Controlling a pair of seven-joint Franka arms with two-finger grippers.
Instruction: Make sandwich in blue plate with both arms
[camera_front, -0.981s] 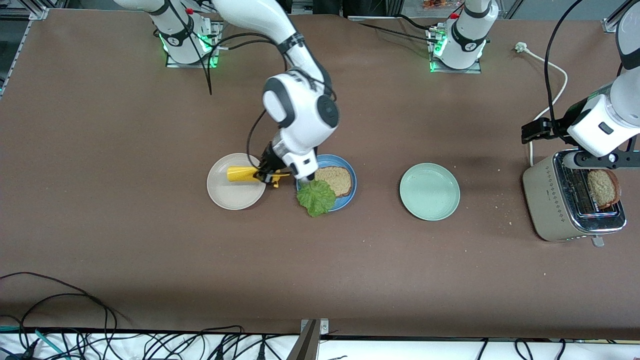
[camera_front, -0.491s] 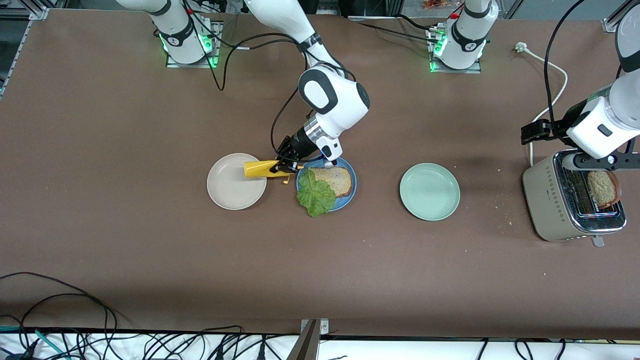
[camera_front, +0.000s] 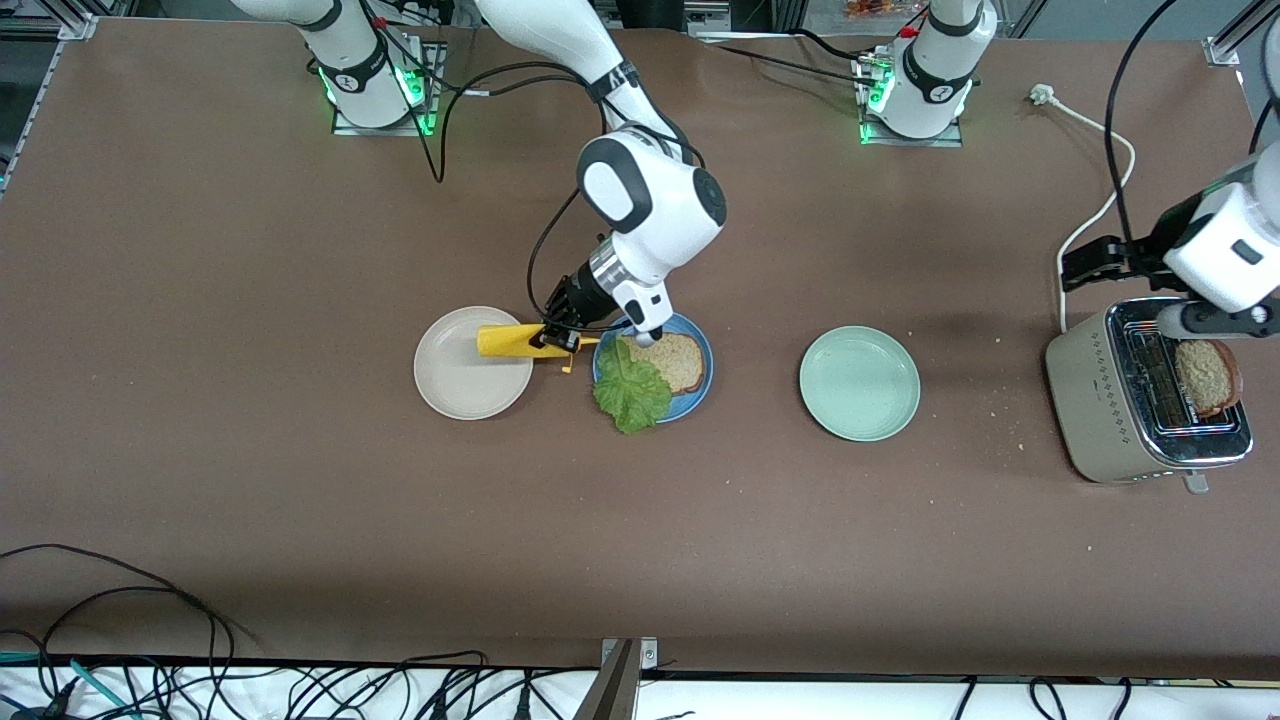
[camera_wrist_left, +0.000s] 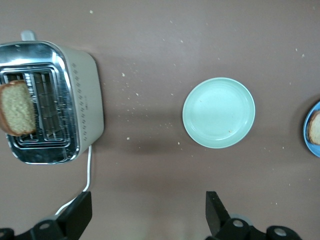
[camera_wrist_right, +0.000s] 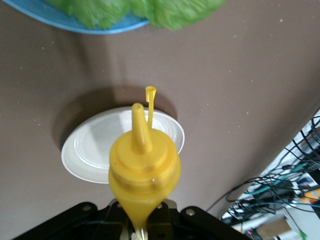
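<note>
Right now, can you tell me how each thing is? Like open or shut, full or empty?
Right gripper: shut on the yellow squeeze bottle, cap flipped open, held sideways over the beige plate.
Left gripper: open, over the toaster.
Toaster: one bread slice sticking up.
Blue plate: holds a bread slice and lettuce.
Beige plate: empty.
Mint-green plate: empty.

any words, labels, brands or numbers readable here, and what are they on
None can be read.
Right arm base: a small round dark mark on its band, too small to read.
Left arm base: the same kind of mark, too small to read.
Toaster: only rows of small dots on its side, no letters.
Yellow squeeze bottle: no label showing.
The three plates carry no print.
</note>
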